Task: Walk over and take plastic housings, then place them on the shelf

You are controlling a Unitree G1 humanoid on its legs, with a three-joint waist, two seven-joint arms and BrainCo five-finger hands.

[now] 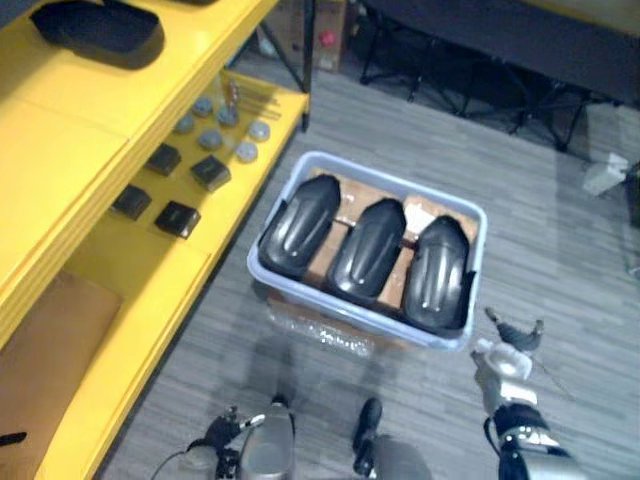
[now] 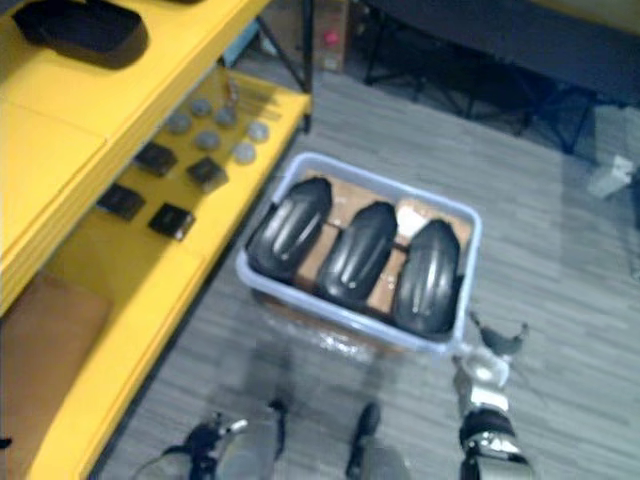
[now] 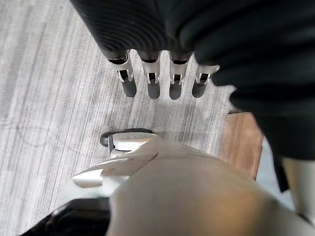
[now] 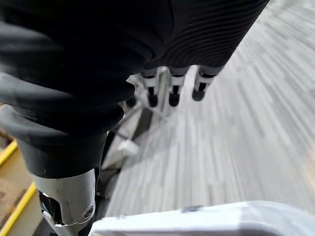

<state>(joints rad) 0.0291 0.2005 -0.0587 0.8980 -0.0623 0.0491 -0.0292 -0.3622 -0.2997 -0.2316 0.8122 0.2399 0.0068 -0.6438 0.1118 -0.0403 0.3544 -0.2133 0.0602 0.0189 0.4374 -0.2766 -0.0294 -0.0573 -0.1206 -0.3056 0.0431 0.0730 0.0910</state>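
Lower right, the right hand (image 1: 503, 357) hangs spread-fingered and empty. Lower left, the left hand (image 3: 152, 83) is straight-fingered, also empty. At centre, a pale blue bin (image 1: 345, 312) holds three black plastic housings (image 1: 367, 248) side by side, with open grey floor (image 1: 560, 250) to its right. At left, the yellow shelf (image 1: 100, 110) carries four black square parts (image 1: 177, 218), six grey discs (image 1: 246, 152) and one dark moulded part (image 1: 100, 30) in the upper left.

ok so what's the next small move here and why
Probably lower the right hand into the bin onto the nearest housing: that hand hovers open and empty beside its near corner, all three housings lie inside, and the left hand hangs open, low.
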